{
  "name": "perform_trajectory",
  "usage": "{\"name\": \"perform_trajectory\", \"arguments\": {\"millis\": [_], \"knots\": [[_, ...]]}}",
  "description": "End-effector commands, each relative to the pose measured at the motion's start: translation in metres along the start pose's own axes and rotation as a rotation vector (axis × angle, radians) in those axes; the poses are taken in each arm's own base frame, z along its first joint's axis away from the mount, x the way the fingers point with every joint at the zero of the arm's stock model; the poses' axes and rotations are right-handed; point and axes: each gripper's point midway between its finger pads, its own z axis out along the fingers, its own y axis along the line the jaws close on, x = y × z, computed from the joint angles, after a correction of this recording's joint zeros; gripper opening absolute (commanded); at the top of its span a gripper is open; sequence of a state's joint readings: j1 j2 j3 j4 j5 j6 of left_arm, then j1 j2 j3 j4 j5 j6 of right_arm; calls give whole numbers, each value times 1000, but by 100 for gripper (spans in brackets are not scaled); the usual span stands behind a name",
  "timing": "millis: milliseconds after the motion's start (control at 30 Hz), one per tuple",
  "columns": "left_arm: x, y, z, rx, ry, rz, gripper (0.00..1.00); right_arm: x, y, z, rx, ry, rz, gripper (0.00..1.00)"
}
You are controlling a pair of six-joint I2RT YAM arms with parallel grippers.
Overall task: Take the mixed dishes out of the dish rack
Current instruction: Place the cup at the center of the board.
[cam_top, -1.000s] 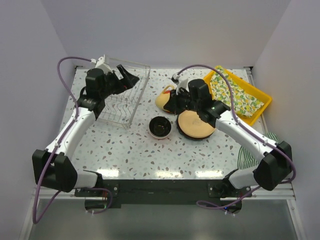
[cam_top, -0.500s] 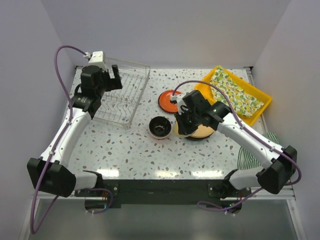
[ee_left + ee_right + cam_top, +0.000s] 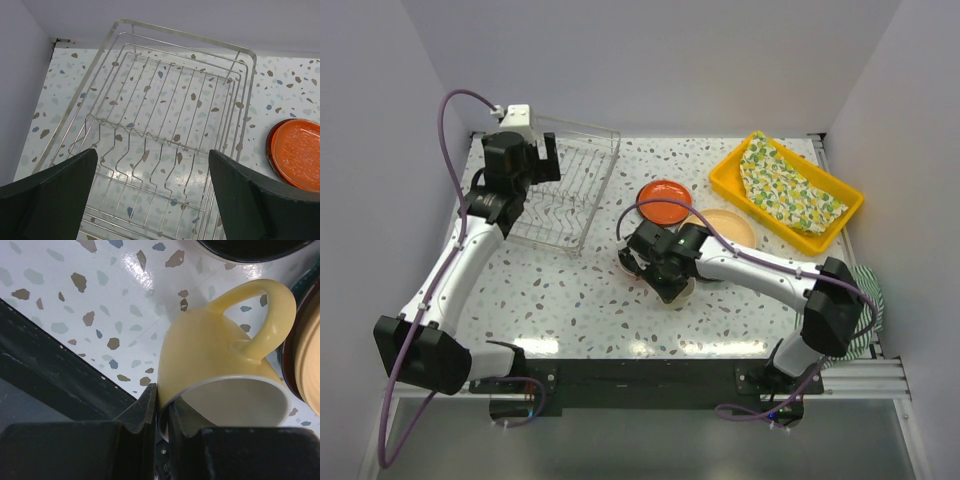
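Observation:
The dish rack (image 3: 565,195), a silvery wire basket, stands at the far left and holds nothing in the left wrist view (image 3: 165,115). My left gripper (image 3: 542,163) hovers over it, open and empty (image 3: 152,160). My right gripper (image 3: 658,265) is at the table's middle, shut on the rim of the cream mug (image 3: 220,350), one finger inside and one outside. The mug hangs low over the table, handle up and to the right in the wrist view. The black bowl (image 3: 250,246) lies just beyond it. An orange plate (image 3: 665,200) and a tan plate (image 3: 725,228) lie on the table.
A yellow tray (image 3: 728,172) with a lemon-print cloth (image 3: 788,190) sits at the far right. A green striped cloth (image 3: 865,290) lies by the right arm's base. The orange plate shows at the right edge of the left wrist view (image 3: 297,155).
My right arm has swung nearer with the mug, from over the tan plate to beside the black bowl, uncovering both plates. My left gripper has lifted slightly over the rack.

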State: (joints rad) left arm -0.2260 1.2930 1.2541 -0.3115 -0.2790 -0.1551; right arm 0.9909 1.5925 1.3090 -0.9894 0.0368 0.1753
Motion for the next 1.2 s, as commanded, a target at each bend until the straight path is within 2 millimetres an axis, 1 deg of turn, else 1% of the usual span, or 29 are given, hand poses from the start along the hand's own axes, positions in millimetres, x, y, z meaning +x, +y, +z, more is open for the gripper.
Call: {"name": "perform_trajectory", "arguments": {"millis": [0,233,333,400,467,500,600,667,700,733,833,867,900,933,967,1000,1033,1067,1100,1133,1167], "knots": [[-33,4,-18,-16,-90,5,98,-8,2,-1,67,-11,-36,0],[-32,3,-21,-14,-90,8,98,2,9,16,75,18,-51,0],[-32,2,-21,-11,-92,6,98,3,10,17,72,18,-48,13],[-33,2,-22,-8,-93,4,98,3,11,14,72,7,-50,25],[-33,1,-22,-1,-94,-2,98,1,10,12,73,-2,-47,29],[-33,0,-23,2,-94,-3,98,0,10,10,72,-9,-47,33],[-33,-3,-24,16,-97,-11,98,-2,12,5,65,-22,-47,39],[-33,-2,-26,16,-98,-12,98,-6,12,-2,62,-37,-46,48],[-35,-1,-28,15,-103,-13,98,-10,13,-6,58,-51,-48,52],[-34,-1,-28,15,-103,-13,98,-12,13,-12,53,-69,-51,65],[-36,0,-34,17,-116,-20,98,-26,15,-28,38,-117,-80,81],[-39,1,-39,20,-130,-26,98,-31,14,-33,42,-135,-82,88],[-41,1,-41,25,-142,-31,98,-40,15,-42,40,-164,-81,91],[-37,1,-42,26,-137,-36,98,-44,15,-46,31,-177,-87,92],[-42,3,-49,27,-159,-46,98,-49,16,-52,22,-200,-87,94],[-44,3,-52,32,-172,-53,98,-59,18,-58,9,-241,-84,96],[-40,3,-54,35,-170,-56,98,-66,15,-62,-2,-264,-71,97],[-44,5,-62,38,-190,-64,98,-70,16,-64,-33,-278,-62,98],[-44,7,-65,35,-192,-66,98,-82,17,-68,-59,-321,-44,98],[-42,8,-68,33,-189,-73,98,-90,4,-69,-70,-345,4,98],[-40,11,-74,28,-185,-77,98,-96,4,-70,-121,-358,29,98]]}}
